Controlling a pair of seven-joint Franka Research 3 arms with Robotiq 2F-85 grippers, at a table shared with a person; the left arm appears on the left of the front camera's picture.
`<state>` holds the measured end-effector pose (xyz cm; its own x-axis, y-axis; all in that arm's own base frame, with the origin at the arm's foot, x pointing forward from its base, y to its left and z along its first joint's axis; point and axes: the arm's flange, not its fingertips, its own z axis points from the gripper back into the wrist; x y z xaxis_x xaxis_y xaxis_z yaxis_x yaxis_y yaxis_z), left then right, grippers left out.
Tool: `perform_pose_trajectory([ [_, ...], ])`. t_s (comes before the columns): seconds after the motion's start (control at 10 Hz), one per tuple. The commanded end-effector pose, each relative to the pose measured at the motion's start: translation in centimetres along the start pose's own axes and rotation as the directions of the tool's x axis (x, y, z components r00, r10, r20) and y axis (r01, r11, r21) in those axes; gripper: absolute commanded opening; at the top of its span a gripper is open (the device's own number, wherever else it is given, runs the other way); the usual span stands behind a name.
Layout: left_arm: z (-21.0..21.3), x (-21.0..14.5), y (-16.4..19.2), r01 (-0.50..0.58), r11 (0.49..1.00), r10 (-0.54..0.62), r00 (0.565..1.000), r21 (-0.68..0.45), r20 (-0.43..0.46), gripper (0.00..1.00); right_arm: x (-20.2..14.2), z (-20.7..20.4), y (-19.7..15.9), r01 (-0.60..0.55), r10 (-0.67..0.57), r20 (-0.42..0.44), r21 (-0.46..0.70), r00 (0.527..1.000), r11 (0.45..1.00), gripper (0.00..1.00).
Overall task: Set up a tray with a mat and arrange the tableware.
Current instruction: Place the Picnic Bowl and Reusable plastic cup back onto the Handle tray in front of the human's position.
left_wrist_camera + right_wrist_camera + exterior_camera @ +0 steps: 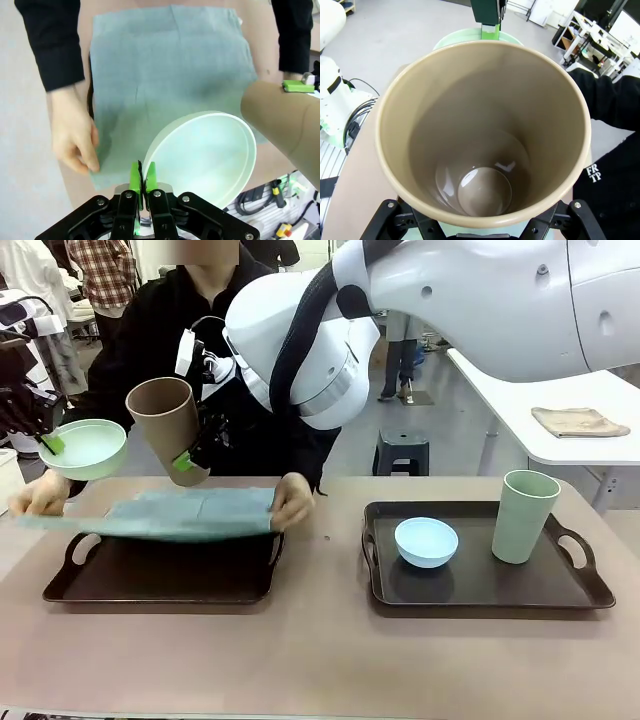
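Observation:
My left gripper point(50, 443) is shut on the rim of a pale green bowl point(82, 448), held in the air at the far left. The left wrist view shows its pads point(136, 178) pinching the bowl's point(200, 157) edge above the mat point(170, 75). My right gripper point(190, 462) reaches across and is shut on a tan-brown cup point(165, 425), tilted, beside the bowl. The cup point(485, 130) is empty inside. A person's hands hold the blue-green mat point(175, 512) flat over the left dark tray point(160, 585).
A second dark tray point(480, 585) at the right holds a light blue bowl point(426, 541) and a pale green cup point(524, 516). The person's hand point(75, 135) grips the mat's edge. A white side table point(540, 410) with a folded cloth stands behind.

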<state>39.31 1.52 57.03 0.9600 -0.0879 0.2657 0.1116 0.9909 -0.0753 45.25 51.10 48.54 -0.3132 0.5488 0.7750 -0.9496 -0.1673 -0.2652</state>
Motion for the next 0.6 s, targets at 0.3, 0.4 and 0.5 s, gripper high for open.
perform_pose_trajectory([
  [0.3,0.11,0.05,-0.14,0.0,1.0,0.0,1.0,-0.001,0.016,0.0,0.15,-0.13,-0.4,-0.01,0.01,0.013,-0.001,1.0,1.0,0.0],
  [0.4,0.11,0.05,-0.14,0.0,1.0,0.0,1.0,-0.001,0.016,0.0,0.15,-0.13,-0.4,-0.01,0.01,0.013,-0.001,1.0,1.0,0.0],
  [0.5,0.11,0.05,-0.14,0.0,1.0,0.0,1.0,-0.001,0.016,0.0,0.15,-0.13,-0.4,-0.01,0.01,0.013,-0.001,1.0,1.0,0.0],
])
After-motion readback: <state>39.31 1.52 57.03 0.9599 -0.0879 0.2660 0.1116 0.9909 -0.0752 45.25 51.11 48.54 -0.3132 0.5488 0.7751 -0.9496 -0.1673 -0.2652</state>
